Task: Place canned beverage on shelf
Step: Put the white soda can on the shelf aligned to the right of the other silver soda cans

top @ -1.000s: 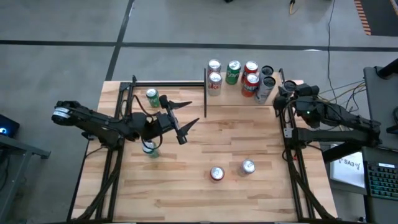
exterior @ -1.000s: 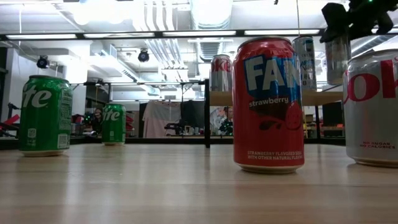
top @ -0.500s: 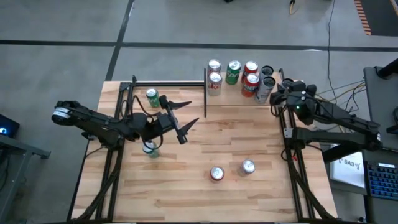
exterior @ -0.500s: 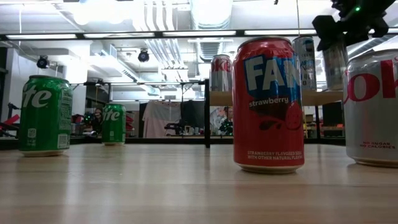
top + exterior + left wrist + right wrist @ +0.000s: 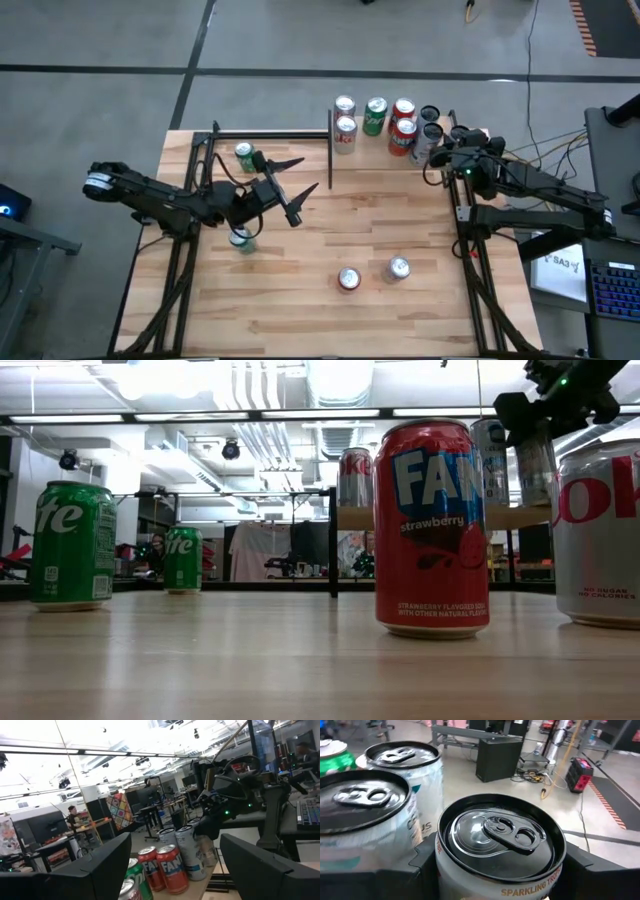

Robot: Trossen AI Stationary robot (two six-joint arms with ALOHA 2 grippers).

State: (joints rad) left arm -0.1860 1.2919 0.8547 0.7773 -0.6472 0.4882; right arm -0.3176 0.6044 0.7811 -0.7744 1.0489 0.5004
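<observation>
I see the right gripper with fingers clamped on a black-topped sparkling can at the shelf corner, silver cans crowding just beside it, red Fanta cans near, left gripper spread apart mid-table.

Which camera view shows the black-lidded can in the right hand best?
The right wrist view: the black-lidded can fills it. The high view shows only its top; the low view shows it half hidden; the left wrist view shows it only partly.
</observation>
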